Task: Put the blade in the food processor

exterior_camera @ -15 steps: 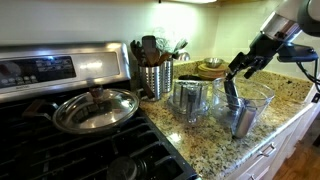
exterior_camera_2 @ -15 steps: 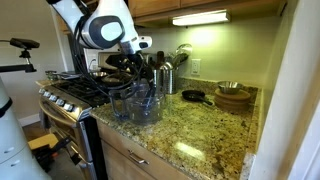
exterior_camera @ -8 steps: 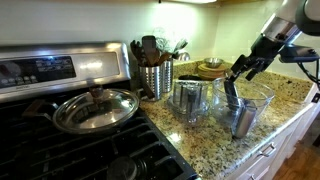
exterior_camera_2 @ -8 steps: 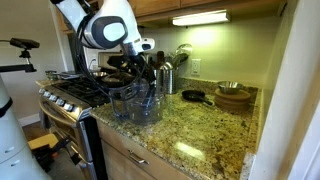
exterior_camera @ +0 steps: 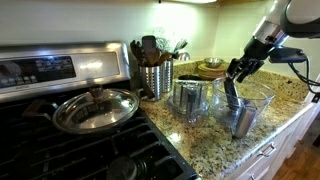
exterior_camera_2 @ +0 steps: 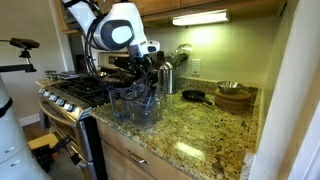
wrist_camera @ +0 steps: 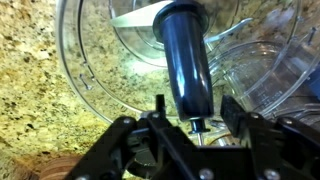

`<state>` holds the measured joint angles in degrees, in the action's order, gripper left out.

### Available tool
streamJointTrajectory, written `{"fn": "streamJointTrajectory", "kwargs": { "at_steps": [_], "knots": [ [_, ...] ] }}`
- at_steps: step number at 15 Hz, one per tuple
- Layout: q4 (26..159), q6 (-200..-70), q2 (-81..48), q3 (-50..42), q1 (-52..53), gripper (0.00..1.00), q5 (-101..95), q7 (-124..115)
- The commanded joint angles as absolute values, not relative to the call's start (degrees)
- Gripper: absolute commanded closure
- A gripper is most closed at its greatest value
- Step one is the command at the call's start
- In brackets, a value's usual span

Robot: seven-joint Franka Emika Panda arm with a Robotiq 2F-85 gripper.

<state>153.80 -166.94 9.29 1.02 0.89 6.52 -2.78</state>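
Hovering spread apart over the blade [wrist_camera: 186, 55] upright in a bowl [wrist_camera: 84, 82], the tool [wrist_camera: 188, 128] probably needs lowering to grip its shaft.

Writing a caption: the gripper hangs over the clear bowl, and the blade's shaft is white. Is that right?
Not quite. The shaft of the blade is dark, not white, as the wrist view shows. The gripper does hang over the clear bowl.
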Motion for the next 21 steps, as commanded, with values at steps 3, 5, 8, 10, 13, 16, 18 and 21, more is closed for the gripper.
{"fn": "streamJointTrajectory", "kwargs": {
  "at_steps": [3,5,8,10,13,16,18,21],
  "knots": [
    [151.0,-165.1,6.4,-0.4,3.2,0.09,11.7,1.1],
    [150.6,-165.0,5.7,-0.3,3.2,0.05,13.0,2.2],
    [150.1,-164.9,4.8,0.1,2.8,0.39,15.1,4.0],
    [149.9,-165.1,4.3,0.2,2.6,0.53,16.1,4.8],
    [149.9,-165.5,4.0,0.3,2.5,0.73,17.9,6.4],
    [150.5,-166.1,4.5,0.5,2.1,0.80,17.5,6.0],
    [152.3,-167.7,5.9,0.8,2.0,0.80,16.9,4.8],
    [155.5,-171.7,7.6,1.4,2.0,0.80,16.2,3.0]
  ]
}}
